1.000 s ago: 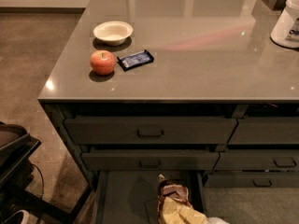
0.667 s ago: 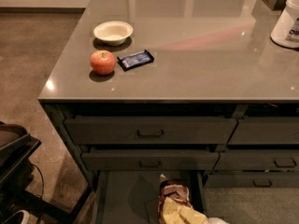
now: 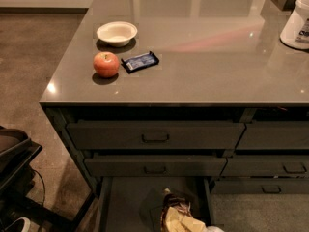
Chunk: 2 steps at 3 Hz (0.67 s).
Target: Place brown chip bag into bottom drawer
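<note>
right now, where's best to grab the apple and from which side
Take the apple across its round middle, from straight above: it sits stem-up, with bowl and blue wrapper close by. The gripper is at the bottom edge, holding the chip bag.

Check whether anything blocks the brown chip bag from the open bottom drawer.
Nothing visible does. The crinkled brown chip bag is over the open dark grey metal bottom drawer, its floor bare alongside. The gripper shows at the bottom edge, its tan fingers holding the bag.

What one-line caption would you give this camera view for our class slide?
Brown chip bag over the open bottom drawer, gripper holding it at the lower edge; apple on countertop.
</note>
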Motion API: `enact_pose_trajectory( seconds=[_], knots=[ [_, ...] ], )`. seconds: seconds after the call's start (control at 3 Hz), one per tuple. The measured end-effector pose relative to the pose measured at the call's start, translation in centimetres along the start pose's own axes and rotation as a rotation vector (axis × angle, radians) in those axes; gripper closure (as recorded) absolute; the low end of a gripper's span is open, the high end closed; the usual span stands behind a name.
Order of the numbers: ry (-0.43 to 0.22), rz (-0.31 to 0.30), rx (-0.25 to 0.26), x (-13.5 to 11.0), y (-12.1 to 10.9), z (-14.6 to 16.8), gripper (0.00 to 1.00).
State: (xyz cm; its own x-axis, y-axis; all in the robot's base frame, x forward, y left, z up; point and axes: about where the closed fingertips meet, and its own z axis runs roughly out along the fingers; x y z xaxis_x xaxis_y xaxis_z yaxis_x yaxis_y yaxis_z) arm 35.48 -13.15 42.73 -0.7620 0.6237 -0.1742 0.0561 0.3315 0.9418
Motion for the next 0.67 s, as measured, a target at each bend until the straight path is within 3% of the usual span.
enact_pose_trajectory(
  seconds=[0.67],
  knots=[
    [0.022, 0.211, -0.034, 2.2, -11.1, 8.0, 1.00]
  ],
)
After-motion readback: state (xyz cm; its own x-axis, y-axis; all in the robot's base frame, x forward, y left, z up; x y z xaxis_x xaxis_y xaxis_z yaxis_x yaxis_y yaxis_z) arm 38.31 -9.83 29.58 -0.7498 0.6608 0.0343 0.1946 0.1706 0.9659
